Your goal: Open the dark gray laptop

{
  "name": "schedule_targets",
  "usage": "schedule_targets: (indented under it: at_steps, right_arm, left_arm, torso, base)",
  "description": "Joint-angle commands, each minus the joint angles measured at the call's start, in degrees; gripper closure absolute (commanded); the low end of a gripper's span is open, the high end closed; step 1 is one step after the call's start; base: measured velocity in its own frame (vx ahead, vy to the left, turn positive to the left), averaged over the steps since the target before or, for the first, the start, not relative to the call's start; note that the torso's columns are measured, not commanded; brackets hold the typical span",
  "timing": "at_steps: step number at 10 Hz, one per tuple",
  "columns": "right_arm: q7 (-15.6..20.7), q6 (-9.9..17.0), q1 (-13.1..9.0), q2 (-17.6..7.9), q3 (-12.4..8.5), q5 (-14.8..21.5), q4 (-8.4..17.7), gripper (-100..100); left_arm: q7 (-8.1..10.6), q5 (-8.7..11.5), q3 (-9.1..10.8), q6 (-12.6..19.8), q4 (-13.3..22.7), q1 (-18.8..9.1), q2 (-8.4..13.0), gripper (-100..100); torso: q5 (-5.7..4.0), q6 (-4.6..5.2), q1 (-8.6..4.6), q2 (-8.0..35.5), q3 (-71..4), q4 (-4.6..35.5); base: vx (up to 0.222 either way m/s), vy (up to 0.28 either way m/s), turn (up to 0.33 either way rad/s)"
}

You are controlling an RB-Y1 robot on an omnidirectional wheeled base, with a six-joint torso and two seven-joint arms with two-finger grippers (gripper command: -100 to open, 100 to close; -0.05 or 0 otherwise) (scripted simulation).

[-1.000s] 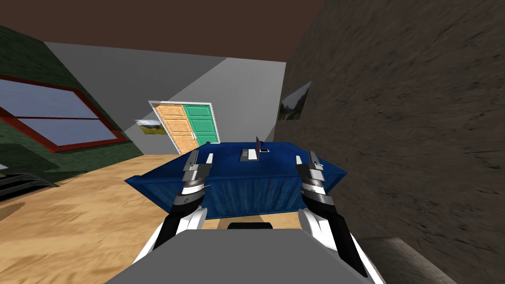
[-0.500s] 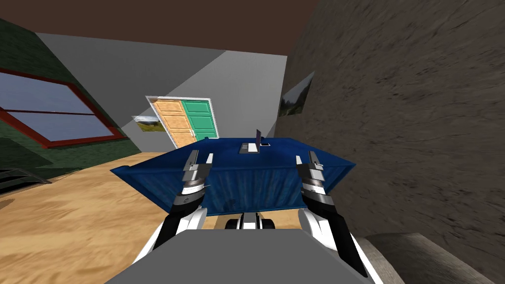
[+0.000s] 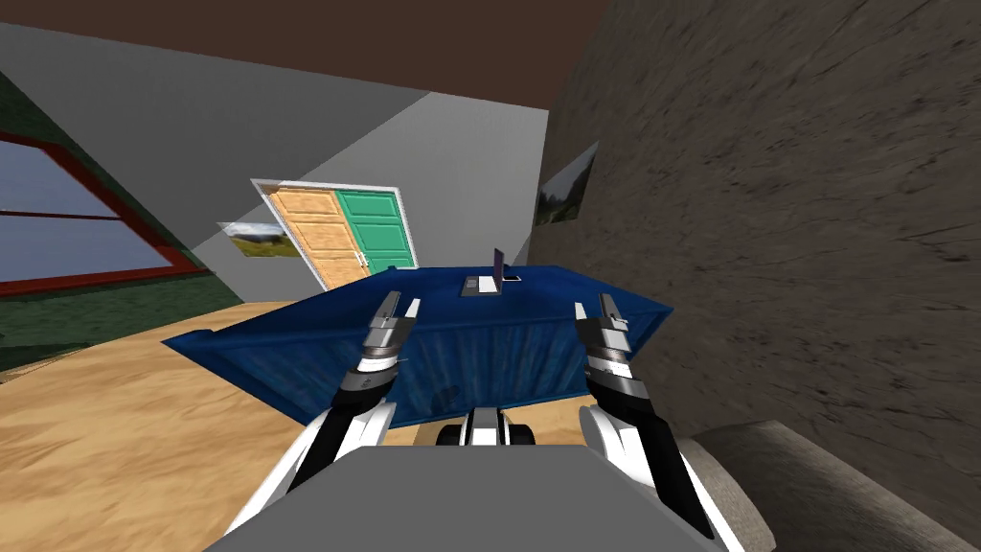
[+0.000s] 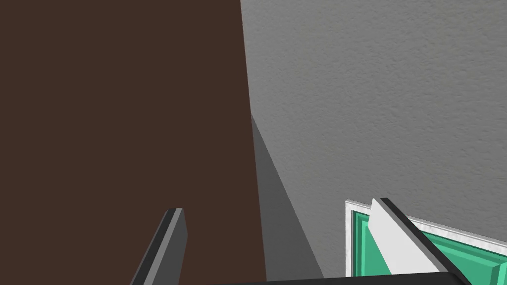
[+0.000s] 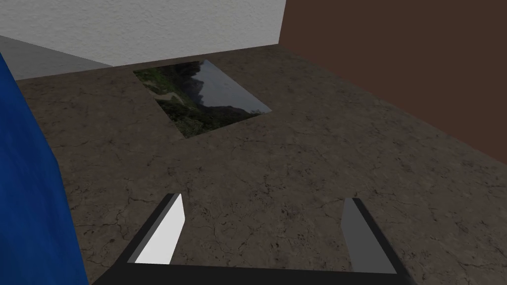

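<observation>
Head looks over blue table (image 3: pixel 546 287), right wrist beside it, left wrist upward

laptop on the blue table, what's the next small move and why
Probably drive the base nearer to the blue table. The laptop lies toward the far side of the tabletop, well beyond the left gripper and the right gripper. Both are open at the table's near edge, and neither wrist view points at the laptop.
</observation>
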Motion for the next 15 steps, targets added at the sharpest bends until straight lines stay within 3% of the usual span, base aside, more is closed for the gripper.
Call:
schedule_targets:
  at_steps: [1, 3, 4, 6, 8, 11, 12, 15]
  right_arm:
    - [0.00, 0.00, 0.00, 0.00, 0.00, 0.00, 0.00, 0]
    - [0.00, 0.00, 0.00, 0.00, 0.00, 0.00, 0.00, 0]
    - [0.00, 0.00, 0.00, 0.00, 0.00, 0.00, 0.00, 0]
    - [0.00, 0.00, 0.00, 0.00, 0.00, 0.00, 0.00, 0]
    - [0.00, 0.00, 0.00, 0.00, 0.00, 0.00, 0.00, 0]
    - [0.00, 0.00, 0.00, 0.00, 0.00, 0.00, 0.00, 0]
    - [0.00, 0.00, 0.01, 0.00, 0.00, 0.00, 0.00, 0]
    - [0.00, 0.00, 0.00, 0.00, 0.00, 0.00, 0.00, 0]
  left_arm:
    - [1.35, -4.54, 1.57, 2.91, 0.86, -1.64, 2.45, -100]
    - [1.96, -6.84, 2.35, 4.21, 1.31, -2.49, 3.21, -100]
    - [2.59, -9.08, 3.18, 5.63, 1.79, -3.42, 3.88, -100]
    - [3.25, -11.45, 4.07, 7.14, 2.31, -4.41, 4.46, -100]
    - [4.63, -15.34, 5.96, 10.46, 3.39, -6.57, 5.34, -100]
    - [5.34, -19.10, 6.96, 12.25, 3.96, -7.73, 5.64, -100]
    - [6.04, -21.33, 7.98, 14.12, 4.54, -8.94, 5.86, -100]
    - [6.73, -24.48, 9.02, 16.07, 5.15, -10.20, 5.99, -100]
  torso:
    - [0.00, 0.00, -0.01, 0.05, 0.02, 0.01]
    - [0.00, 0.00, -0.01, -0.02, -0.01, 0.00]
    - [-0.03, -0.02, -0.10, -0.03, -0.02, -0.01]
    - [-0.02, 0.01, -0.07, 0.03, 0.01, 0.01]
    - [0.00, 0.01, 0.00, 0.01, 0.01, 0.01]
    - [-0.02, 0.01, -0.07, 0.00, 0.00, 0.00]
    - [-0.03, -0.02, -0.10, 0.00, 0.00, 0.01]
    - [-0.01, 0.02, -0.03, 0.01, 0.00, 0.01]
  base:
    - [-0.014, 0.067, -0.203]
    - [0.002, 0.060, -0.160]
    - [0.004, 0.037, -0.159]
    - [-0.012, 0.044, -0.183]
    - [-0.007, 0.058, -0.250]
    - [-0.009, 0.045, -0.135]
    - [-0.011, 0.031, -0.231]
    - [-0.012, 0.031, -0.146]
